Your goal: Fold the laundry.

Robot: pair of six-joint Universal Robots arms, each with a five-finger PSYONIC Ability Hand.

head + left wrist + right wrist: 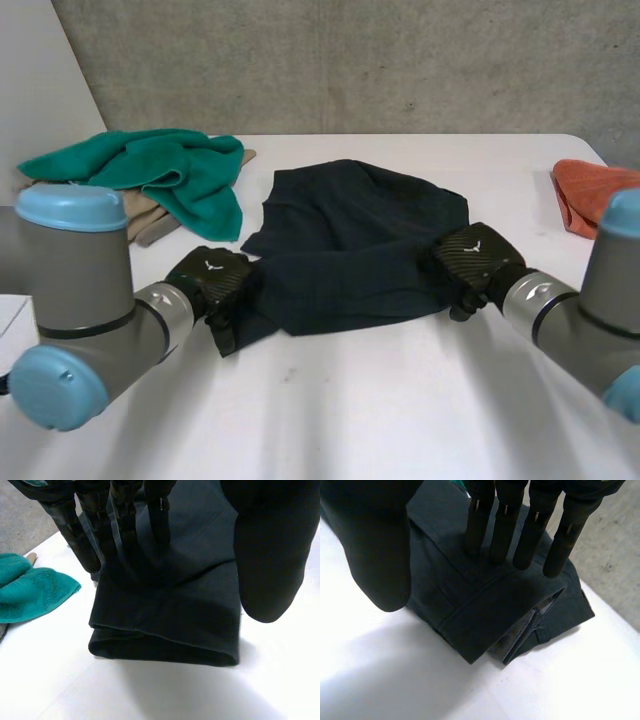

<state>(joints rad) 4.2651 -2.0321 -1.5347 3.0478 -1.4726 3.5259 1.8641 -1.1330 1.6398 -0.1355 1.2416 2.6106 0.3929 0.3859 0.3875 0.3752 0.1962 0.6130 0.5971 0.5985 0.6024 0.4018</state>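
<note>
You have a dark garment (350, 250) lying partly bunched in the middle of the white tabletop (350, 410), with one hand at each end of its near edge. Your left hand (212, 280) sits at the garment's left near corner. In the left wrist view its fingers (85, 540) reach out straight over the dark cloth and the thumb (270, 555) stands well apart from them, so this hand is spread and grips nothing. Beyond its fingertips the garment ends in a folded, stitched hem (165, 647) lying flat on the tabletop. Your right hand (472, 258) is at the garment's right near corner. In the right wrist view its fingers (560, 540) are likewise straight and side by side above the cloth, thumb (375, 545) held away, so it too is spread with nothing pinched. There the layers of the garment part slightly at the corner and a paler inner side (525, 627) shows. Whether either set of fingertips actually presses the cloth, you cannot tell from these views. A green towel (170, 170) is heaped at the far left of the tabletop, partly on top of a beige cloth (145, 218), near the garment but apart from it. An orange cloth (590, 195) lies at the far right edge, well apart from the garment.
</note>
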